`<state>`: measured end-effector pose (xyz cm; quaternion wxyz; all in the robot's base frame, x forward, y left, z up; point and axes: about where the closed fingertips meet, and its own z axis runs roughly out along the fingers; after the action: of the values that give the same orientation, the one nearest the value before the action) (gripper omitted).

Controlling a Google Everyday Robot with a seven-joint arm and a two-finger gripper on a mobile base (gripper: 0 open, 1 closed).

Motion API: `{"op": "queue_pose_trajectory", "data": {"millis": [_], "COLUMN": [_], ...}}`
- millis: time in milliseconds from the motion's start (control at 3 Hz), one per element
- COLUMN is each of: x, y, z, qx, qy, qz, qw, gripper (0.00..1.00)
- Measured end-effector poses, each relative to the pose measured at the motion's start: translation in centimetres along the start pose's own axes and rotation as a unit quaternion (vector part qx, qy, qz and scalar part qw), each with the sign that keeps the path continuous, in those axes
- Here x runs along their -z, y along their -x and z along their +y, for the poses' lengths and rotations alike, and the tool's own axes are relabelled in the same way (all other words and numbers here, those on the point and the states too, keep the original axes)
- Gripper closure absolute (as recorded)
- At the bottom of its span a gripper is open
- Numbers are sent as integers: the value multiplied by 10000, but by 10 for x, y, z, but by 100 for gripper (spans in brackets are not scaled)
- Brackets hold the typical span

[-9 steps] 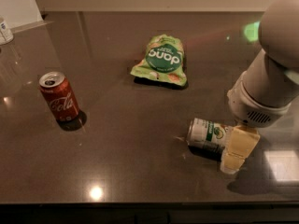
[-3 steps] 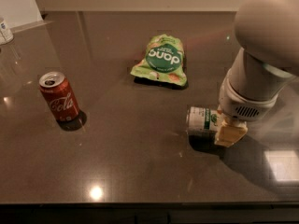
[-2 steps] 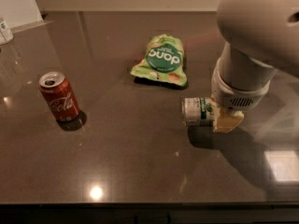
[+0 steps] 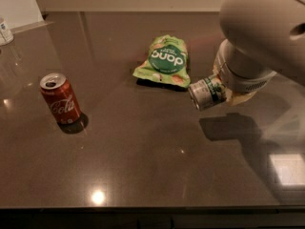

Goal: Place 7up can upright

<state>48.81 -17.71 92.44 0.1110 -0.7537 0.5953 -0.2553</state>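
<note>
The 7up can (image 4: 206,93), silvery with green bands, is held lying sideways in the air above the dark table (image 4: 143,156), its end facing left. Its shadow lies on the table below and to the right. My gripper (image 4: 228,92) is shut on the 7up can, just right of the green snack bag. The big white arm covers most of the gripper and the can's right end.
A red Coca-Cola can (image 4: 60,99) stands upright at the left. A green snack bag (image 4: 164,61) lies flat at the middle back, close to the held can. A white object (image 4: 5,31) stands at the far left edge.
The 7up can lay on the table with my gripper beside it. Now the gripper has closed on it and lifted it off the table, moving up and a little back.
</note>
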Motion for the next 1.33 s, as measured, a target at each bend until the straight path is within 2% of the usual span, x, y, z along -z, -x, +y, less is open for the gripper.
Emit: {"op": "queue_pose_trajectory", "data": {"millis": [333,667,1000,1333], "x": [5,8,7,8], "y": [-6,16,41,45], "z": [-21,-27,-26,-27], "qx": [705,1817,3045,3393], "qy": [-441,-814,-1058,-1133], "qz": [5,-559,-955,-938], "qw": [9965,9784,9418,9291], "gripper": [100,100,100,100]}}
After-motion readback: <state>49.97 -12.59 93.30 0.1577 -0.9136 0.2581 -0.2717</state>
